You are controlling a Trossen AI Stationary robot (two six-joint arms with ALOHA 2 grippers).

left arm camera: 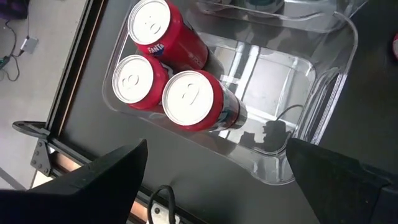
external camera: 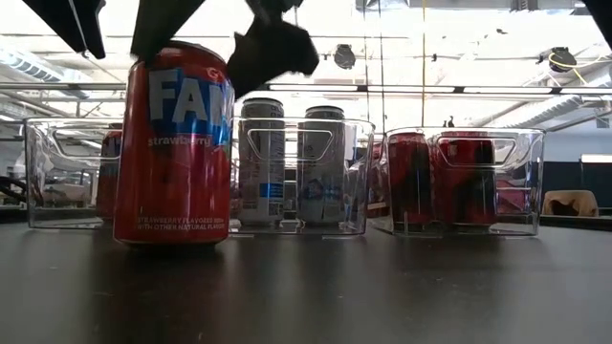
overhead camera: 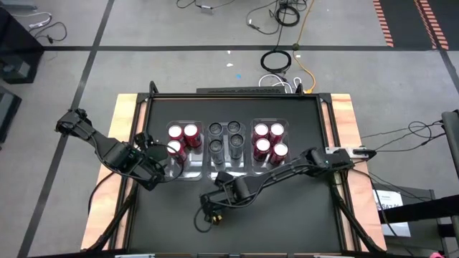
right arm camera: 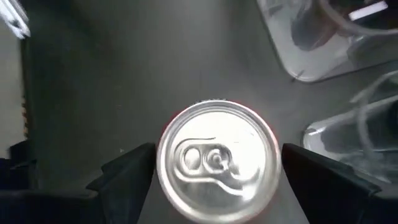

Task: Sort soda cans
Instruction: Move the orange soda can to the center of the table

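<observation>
Pickup step of sorting: right gripper [right arm camera: 211, 171] poised over lone red can [overhead camera: 213, 208] near desk's front edge, jaws spread either side, not gripping. Can upright, long axis vertical, tab end up. Next: close, lift, carry to a red-can bin [overhead camera: 269, 140]. Left gripper [left arm camera: 214, 171] spread, empty, above left bin [left arm camera: 323, 81].

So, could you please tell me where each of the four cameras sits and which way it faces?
High: overhead, straight down on the table, three bins and both arms.
Low: at tabletop height, level across at a red can; dark arm parts above.
Left wrist: over the left bin with three red cans; open left hand.
Right wrist: straight down on that lone can; right hand astride it.
Low and right wrist views share it.
</observation>
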